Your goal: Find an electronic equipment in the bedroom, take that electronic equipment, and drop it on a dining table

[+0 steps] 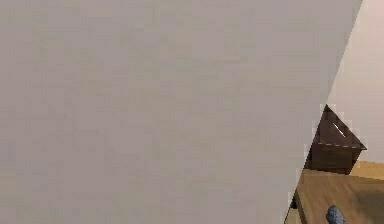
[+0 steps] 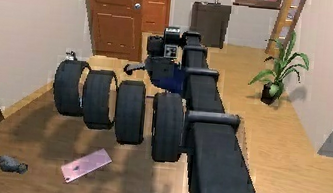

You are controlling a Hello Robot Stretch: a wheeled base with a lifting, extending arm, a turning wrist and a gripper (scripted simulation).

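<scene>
a pink phone (image 2: 86, 165) lies flat on the wooden surface (image 2: 30, 138), near a small dark lump (image 2: 10, 163). past them four black loops of my own arm hang in a row, along its left side. farther out, the pincer (image 2: 134, 70) sits beyond the loops; i cannot tell whether it grips anything. behind stand a wooden door (image 2: 116, 15) and a potted plant (image 2: 282, 70).

— What's around you?
— I see a pale wall (image 1: 150, 100) close ahead, a dark wooden cabinet (image 1: 333, 148) beside it. To the side, a wooden door (image 2: 116, 15), wood floor (image 2: 242, 71), a potted plant (image 2: 282, 70)
</scene>
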